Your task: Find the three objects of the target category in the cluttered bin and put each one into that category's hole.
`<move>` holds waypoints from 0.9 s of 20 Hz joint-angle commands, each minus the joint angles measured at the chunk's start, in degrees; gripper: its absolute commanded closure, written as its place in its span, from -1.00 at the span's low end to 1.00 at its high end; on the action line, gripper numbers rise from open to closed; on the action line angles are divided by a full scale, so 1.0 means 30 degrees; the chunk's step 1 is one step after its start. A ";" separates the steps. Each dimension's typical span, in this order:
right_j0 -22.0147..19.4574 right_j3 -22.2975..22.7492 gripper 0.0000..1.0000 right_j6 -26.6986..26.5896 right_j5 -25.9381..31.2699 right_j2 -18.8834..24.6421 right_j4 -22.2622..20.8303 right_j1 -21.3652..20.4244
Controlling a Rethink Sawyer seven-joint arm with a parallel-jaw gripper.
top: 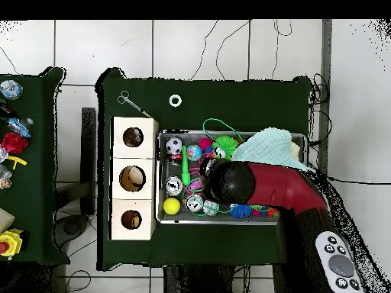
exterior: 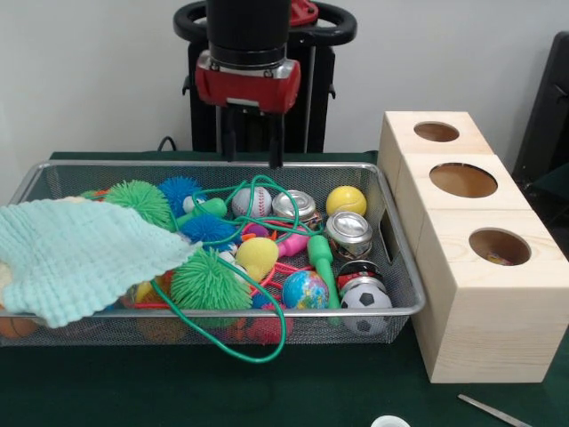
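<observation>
Claw (exterior: 252, 147) hangs empty, fingers apart, over the wire bin's (exterior: 396, 267) far rim. Likely targets are balls: baseball (exterior: 251, 201) just below, yellow ball (exterior: 345, 200) nearer the wooden box (exterior: 480, 311). Round, so no long axis. Descend straight, avoiding the green cord (exterior: 233, 342).

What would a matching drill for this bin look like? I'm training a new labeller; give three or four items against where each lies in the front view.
Items:
1. yellow ball
2. soccer ball
3. mint cloth
4. gripper

Places:
A. draped over the bin's left end
B. near right corner of the bin
C. above the bin's far rim, holding nothing
D. far right corner of the bin

Pairs: 1-D, 2-B, 3-A, 4-C
</observation>
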 commanded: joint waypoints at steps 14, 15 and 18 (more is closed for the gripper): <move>-0.1794 -0.0583 -1.00 -0.3925 0.3296 0.2890 -0.0805 -0.0316; -0.1747 -0.0769 -1.00 -0.3977 0.3450 0.2928 -0.0910 -0.0073; -0.1844 -0.0740 -1.00 -0.4192 0.3028 0.3488 -0.0953 0.0304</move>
